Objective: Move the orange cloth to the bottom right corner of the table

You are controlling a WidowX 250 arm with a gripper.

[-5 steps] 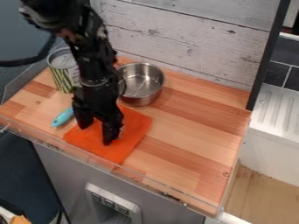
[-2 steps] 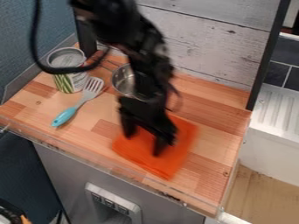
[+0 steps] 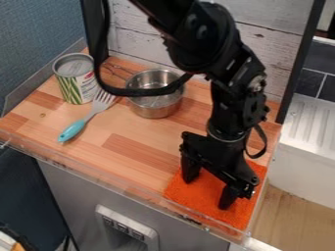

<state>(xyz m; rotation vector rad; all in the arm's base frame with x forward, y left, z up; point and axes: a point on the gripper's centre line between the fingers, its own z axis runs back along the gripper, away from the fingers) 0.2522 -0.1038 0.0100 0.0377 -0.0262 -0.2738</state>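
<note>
The black gripper (image 3: 207, 192) is low over the right front part of the wooden table (image 3: 137, 152), with its two fingers spread apart and their tips down at the cloth. Beneath it the orange cloth (image 3: 202, 200) lies flat in the table's bottom right corner, near the front and right edges. Part of the cloth is hidden behind the gripper. Whether any fabric is pinched between the fingers cannot be seen.
A metal pot (image 3: 154, 106) stands toward the back, partly behind a black cable. Left of it are a can (image 3: 75, 81) and a spatula with a turquoise handle (image 3: 72, 130). A clear rim (image 3: 108, 177) runs along the front edge.
The gripper and the orange cloth have moved together across the table to the right, ending in the bottom right corner. The spatula and pot have come into fuller view.
</note>
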